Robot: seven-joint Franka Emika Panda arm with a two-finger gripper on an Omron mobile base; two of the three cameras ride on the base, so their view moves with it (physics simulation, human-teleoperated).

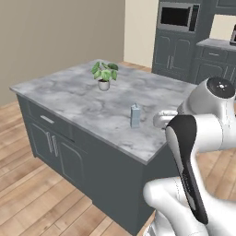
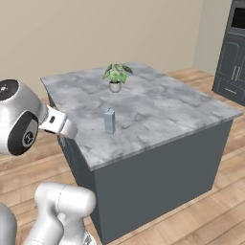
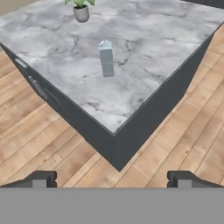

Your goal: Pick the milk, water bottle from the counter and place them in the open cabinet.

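1. Hand view: end effector [image 3: 111,180] released, jaws spread wide, dark fingertips [image 3: 43,178] apart at bottom, grasping nothing, hovering over wood plank floor [image 3: 52,144] off the island's corner.
2. Small pale blue-grey gabled milk carton [image 3: 106,58] upright on grey-white veined marble surface [image 3: 144,57], near the front edge, well apart from end effector.
3. Left base view: same carton [image 1: 135,115] standing alone, just beyond the white arm's wrist.
4. Small green potted plant in a pale pot [image 1: 104,76] farther back on surface, well apart from carton.
5. Right base view: carton [image 2: 109,121] between plant [image 2: 115,77] and near edge.
6. Dark grey base cabinets [image 1: 50,143] below surface.
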